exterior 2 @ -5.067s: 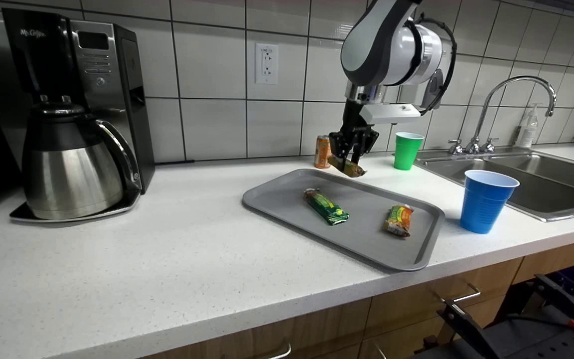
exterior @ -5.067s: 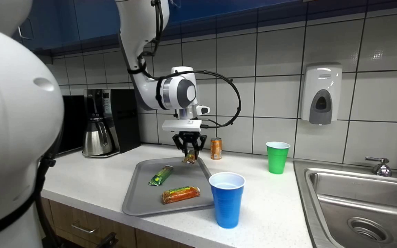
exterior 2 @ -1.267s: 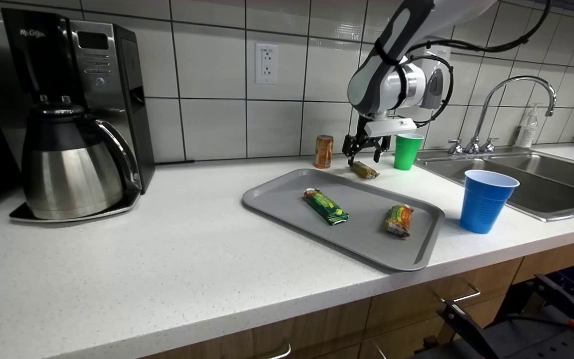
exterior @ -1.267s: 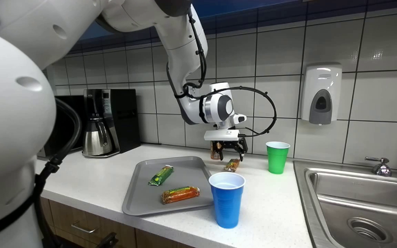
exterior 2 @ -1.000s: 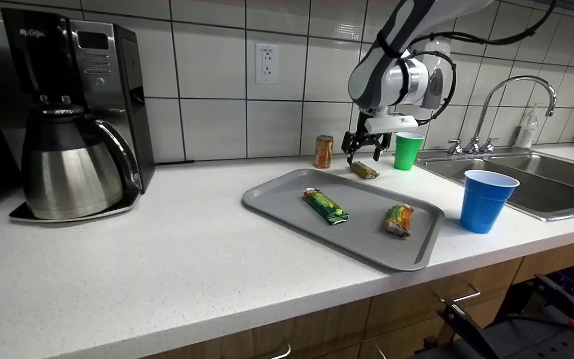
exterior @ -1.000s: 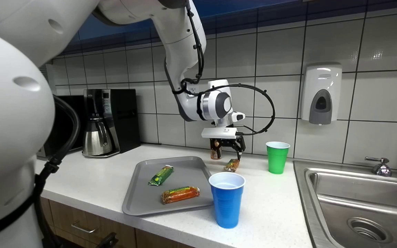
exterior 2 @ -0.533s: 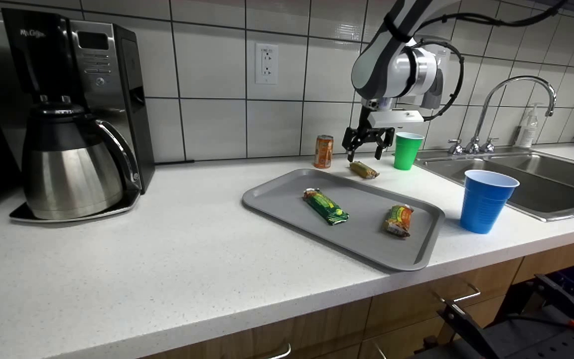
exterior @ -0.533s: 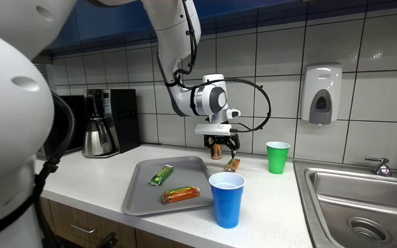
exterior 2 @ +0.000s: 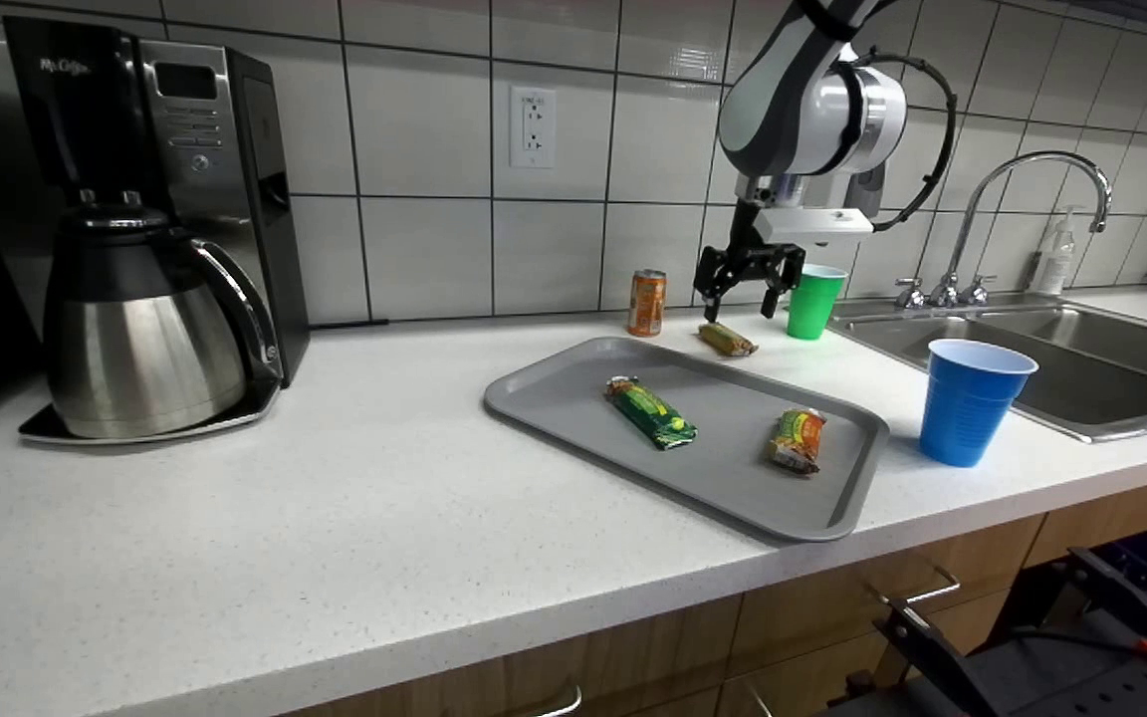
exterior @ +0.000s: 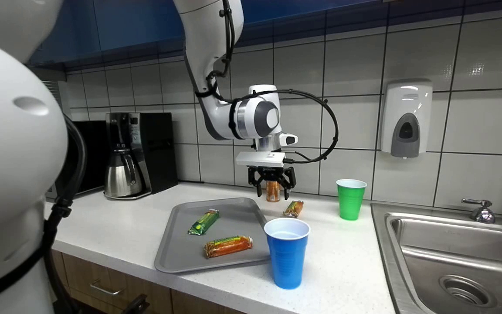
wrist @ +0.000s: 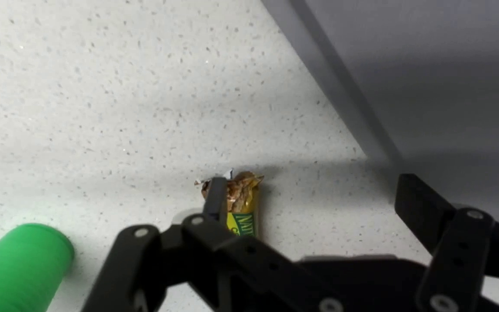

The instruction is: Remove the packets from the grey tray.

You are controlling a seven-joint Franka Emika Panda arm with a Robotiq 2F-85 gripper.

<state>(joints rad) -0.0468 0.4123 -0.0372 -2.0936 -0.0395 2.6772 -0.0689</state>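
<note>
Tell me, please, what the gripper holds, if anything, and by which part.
Nothing is held; the gripper stands open, the nearest packet lying on the counter.

The end effector (exterior 2: 740,309) has released the yellowish packet (exterior 2: 729,341) onto the counter (exterior 2: 335,518) and risen.

one flat green snack packet (exterior: 204,222), one flat orange snack packet (exterior: 228,247) and one flat yellowish-brown snack packet (exterior 2: 728,340) make three. one large rectangular grey tray (exterior: 181,248). one blue plastic cup (exterior: 286,257) and one green plastic cup (exterior: 350,203) make two. one orange drinks can (exterior 2: 646,304). one black-and-steel coffee maker (exterior 2: 205,199) with one steel carafe (exterior 2: 140,349). one steel sink (exterior 2: 1093,430), one curved chrome faucet (exterior 2: 1046,155), two chrome handles (exterior 2: 910,293). one white-and-grey wall dispenser (exterior: 407,115). one pale pump bottle (exterior 2: 1055,261). one white wall outlet (exterior 2: 533,127). one black two-fingered gripper (exterior 2: 740,312).
</note>
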